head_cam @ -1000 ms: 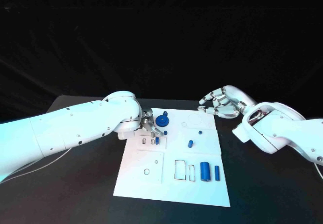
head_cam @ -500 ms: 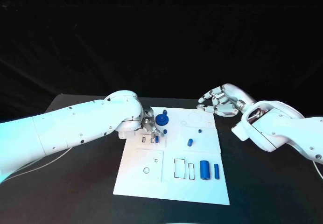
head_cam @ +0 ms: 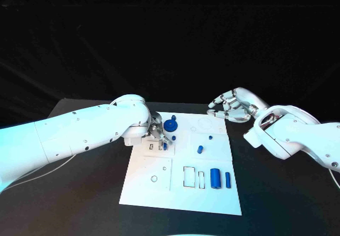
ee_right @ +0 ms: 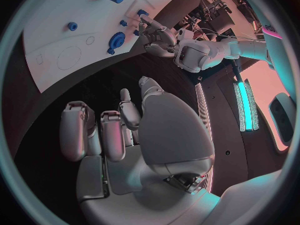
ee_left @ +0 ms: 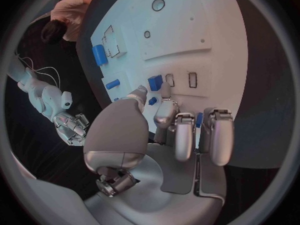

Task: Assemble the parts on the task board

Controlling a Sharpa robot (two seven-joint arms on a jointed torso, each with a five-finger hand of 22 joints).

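- A white task board [head_cam: 152, 189] lies in the middle of a black table [head_cam: 78, 196], between two white robot arms.
- The left hand [head_cam: 157, 135] sits low over the board's far left corner, fingertips down among the small rectangular slots there.
- In the left wrist view, a small blue part [ee_left: 155, 82] lies on the board just beyond this hand's fingertips [ee_left: 164, 91]. Whether the fingers touch or pinch it cannot be told.
- A round blue gear-shaped part [head_cam: 171, 127] stands just beside the left hand, on the side toward the right hand.
- The right hand [head_cam: 232, 109] hovers above the board's far right corner, fingers curled partway in and apart, holding nothing.
- A small blue peg [head_cam: 200, 150] lies on the board between the two hands, nearer the robot than both.
- A thick blue cylinder [head_cam: 214, 179] and a thin blue bar [head_cam: 227, 180] lie side by side near the board's near edge, well away from both hands, next to outlined rectangular slots.
- No writing, brand or label can be read on the board or the parts.
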